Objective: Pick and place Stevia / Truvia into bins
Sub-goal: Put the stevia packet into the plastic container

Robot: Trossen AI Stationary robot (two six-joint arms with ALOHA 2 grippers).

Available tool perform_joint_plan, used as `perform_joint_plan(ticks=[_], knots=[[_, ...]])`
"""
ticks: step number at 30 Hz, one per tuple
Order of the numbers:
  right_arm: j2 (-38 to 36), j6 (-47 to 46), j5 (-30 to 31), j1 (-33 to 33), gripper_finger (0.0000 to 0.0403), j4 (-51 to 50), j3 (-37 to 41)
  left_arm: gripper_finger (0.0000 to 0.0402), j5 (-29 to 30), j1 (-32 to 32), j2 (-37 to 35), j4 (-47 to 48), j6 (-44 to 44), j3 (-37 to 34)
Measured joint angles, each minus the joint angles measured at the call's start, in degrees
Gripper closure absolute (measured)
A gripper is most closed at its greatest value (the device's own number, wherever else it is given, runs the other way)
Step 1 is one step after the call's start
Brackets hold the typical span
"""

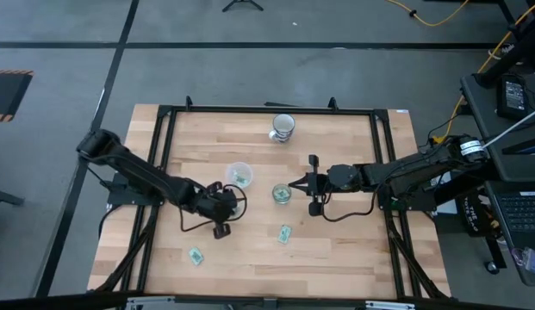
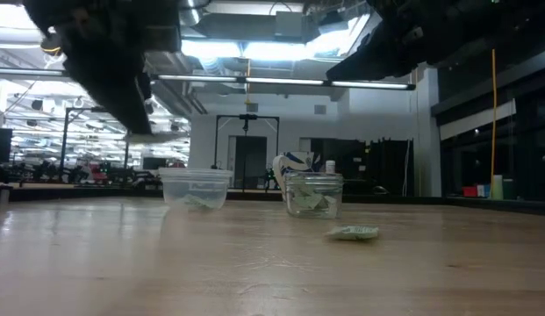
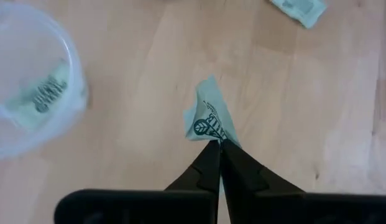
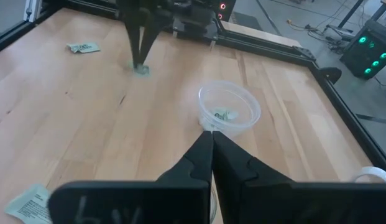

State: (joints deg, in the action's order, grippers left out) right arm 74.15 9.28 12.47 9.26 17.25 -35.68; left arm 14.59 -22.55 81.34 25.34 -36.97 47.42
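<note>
The pale butcher-block surface (image 1: 336, 250) sits inside a black frame, with both dark arms reaching in over it from opposite sides.

The left pincer (image 3: 217, 144) hangs over the middle of the surface, just beside the wider cup, its two fingers pressed together and clamped on the edge of one sweetener packet (image 3: 208, 118). That packet is small, pale green and white paper, creased so that one corner stands up, with dark lettering and a leaf mark near the pinch.

The right pincer (image 4: 212, 134) is clenched with nothing between its fingers, and it hovers next to the narrower cup.

The wider translucent cup (image 1: 239, 175) stands near the centre with a green-and-white packet lying in its bottom. The narrower clear cup (image 1: 282, 194) stands just beside it towards the right arm, and holds crumpled green packets. A white mug with a handle stands well apart, near the far edge.

Two loose packets lie flat on the wood: one (image 1: 284, 233) near the narrower cup, the other (image 1: 195, 256) closer to the front edge on the left arm's side.
</note>
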Motion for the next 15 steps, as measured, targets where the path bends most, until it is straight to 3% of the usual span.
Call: perform_joint_plan(ticks=[8, 15], knots=[[0.0, 0.0, 0.0, 0.0, 0.0389, 0.0, 0.0, 0.0398, 1.0, 0.2, -5.6, 0.1, 9.1, 0.0], [0.0, 0.0, 0.0, 0.0, 0.0389, 0.0, 0.0, 0.0398, 1.9, 0.2, -8.8, -5.8, 13.3, -3.6]])
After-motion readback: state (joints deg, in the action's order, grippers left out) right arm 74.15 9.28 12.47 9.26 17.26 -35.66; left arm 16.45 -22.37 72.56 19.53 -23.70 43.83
